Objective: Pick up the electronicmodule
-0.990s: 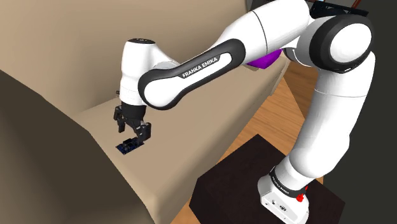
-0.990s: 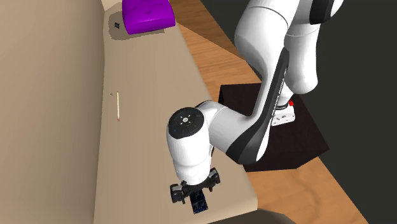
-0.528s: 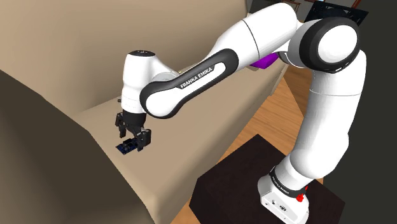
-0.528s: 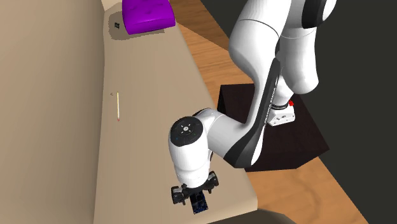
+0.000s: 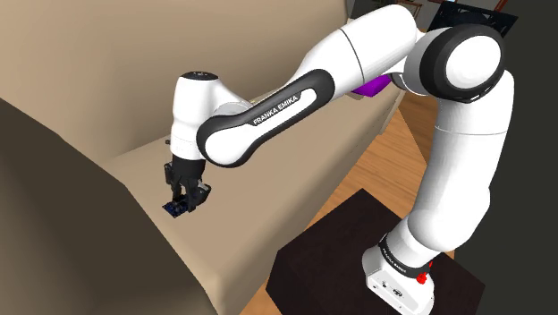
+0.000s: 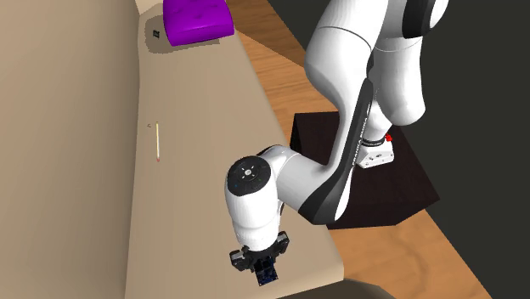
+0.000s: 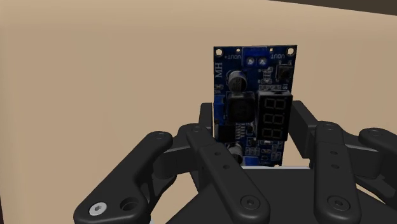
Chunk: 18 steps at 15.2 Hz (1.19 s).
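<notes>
Blue electronic module with a three-digit display is lying, seemingly flat, near an end corner of the tan surface, by its stand-side edge, the black hand pinching its two side edges from above, a purple object sitting at the opposite end.

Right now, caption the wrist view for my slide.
Black gripper clasping a blue electronic module over a tan surface.

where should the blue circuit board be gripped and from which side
Grip the blue circuit board across its two long edges, coming straight down from above: it lies flat and thin on the beige surface, so only those edges offer opposing faces. The jaws clasp it that way.
</notes>
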Each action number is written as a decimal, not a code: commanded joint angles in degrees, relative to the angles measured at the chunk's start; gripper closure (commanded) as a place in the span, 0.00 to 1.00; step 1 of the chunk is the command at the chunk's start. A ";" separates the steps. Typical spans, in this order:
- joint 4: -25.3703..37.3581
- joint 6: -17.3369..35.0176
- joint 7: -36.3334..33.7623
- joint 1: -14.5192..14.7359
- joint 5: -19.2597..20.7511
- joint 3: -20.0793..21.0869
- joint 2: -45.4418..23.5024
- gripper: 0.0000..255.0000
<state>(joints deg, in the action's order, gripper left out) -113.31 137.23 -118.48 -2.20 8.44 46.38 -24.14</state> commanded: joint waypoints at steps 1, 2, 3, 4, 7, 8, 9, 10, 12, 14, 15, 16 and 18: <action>-0.03 -0.01 0.01 0.02 0.00 0.02 -0.02 1.00; -0.21 0.08 0.06 -0.07 -0.07 0.07 0.07 1.00; -0.01 -0.52 0.24 -0.35 -0.49 0.41 0.57 1.00; 0.21 -1.14 0.42 -0.63 -0.91 0.73 1.05 1.00; 0.94 -3.02 0.95 -1.41 -2.14 1.66 2.48 1.00; 1.21 -3.66 1.12 -1.66 -2.55 1.95 2.94 1.00; 1.49 -4.29 1.28 -1.91 -2.94 2.23 3.39 1.00; 1.79 -4.94 1.44 -2.14 -3.33 2.50 3.84 1.00; 2.42 -6.24 1.75 -2.59 -4.09 3.01 4.71 1.00; 3.10 -7.56 2.05 -3.00 -4.83 3.47 5.56 1.00; 3.46 -8.22 2.18 -3.19 -5.18 3.68 5.97 1.00; 3.83 -8.89 2.32 -3.38 -5.52 3.88 6.36 1.00; 4.27 -9.66 2.47 -3.58 -5.92 4.10 6.82 1.00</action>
<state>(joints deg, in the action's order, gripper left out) -109.15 127.91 -116.13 -5.62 2.78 50.35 -17.61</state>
